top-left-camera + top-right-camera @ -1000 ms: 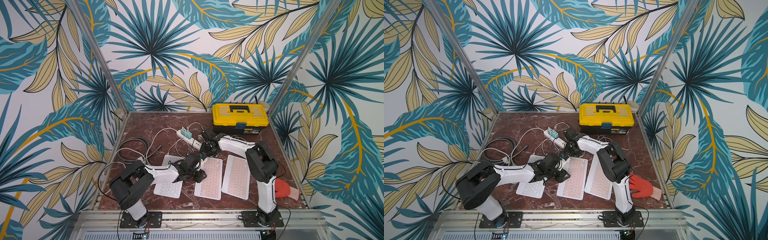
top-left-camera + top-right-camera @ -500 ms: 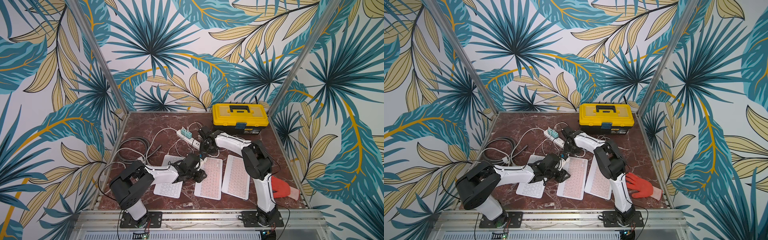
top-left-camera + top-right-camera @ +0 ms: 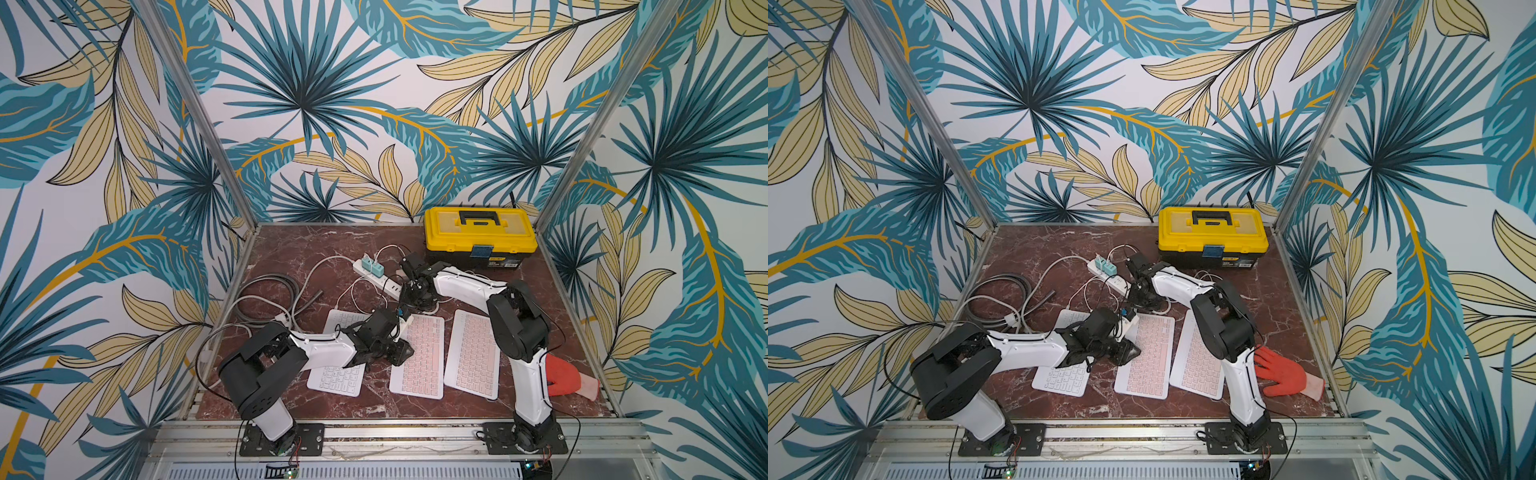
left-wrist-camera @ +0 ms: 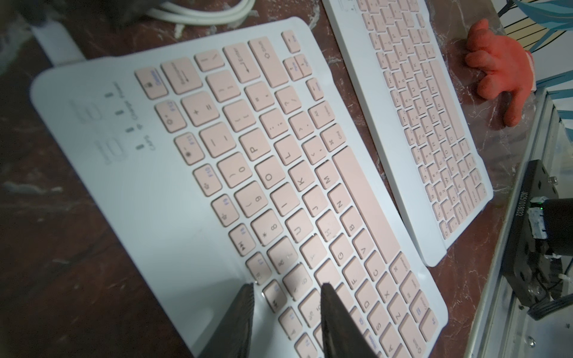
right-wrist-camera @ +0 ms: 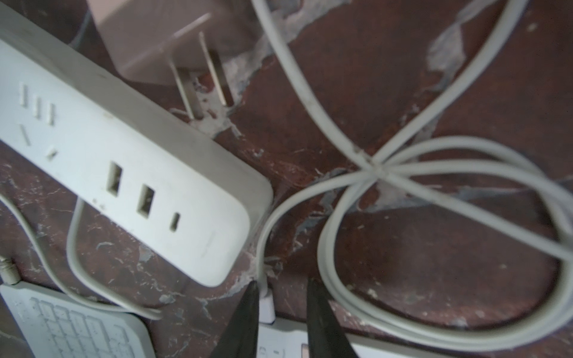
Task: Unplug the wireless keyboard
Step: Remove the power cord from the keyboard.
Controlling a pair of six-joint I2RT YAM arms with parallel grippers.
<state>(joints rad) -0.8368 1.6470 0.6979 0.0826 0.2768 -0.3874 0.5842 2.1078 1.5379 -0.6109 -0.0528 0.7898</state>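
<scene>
Right claw [image 5: 281, 283] straddled the plug [image 5: 267, 302], narrowly parted (unclamped); pinching squarely, then pulling straight from the keyboard [image 3: 419, 357], seemed best.

walls: teal/tan leaf wallpaper [image 3: 299, 104] | tabletop: red-brown marble [image 3: 299, 245] | alu corner posts [image 3: 199, 116]
</scene>
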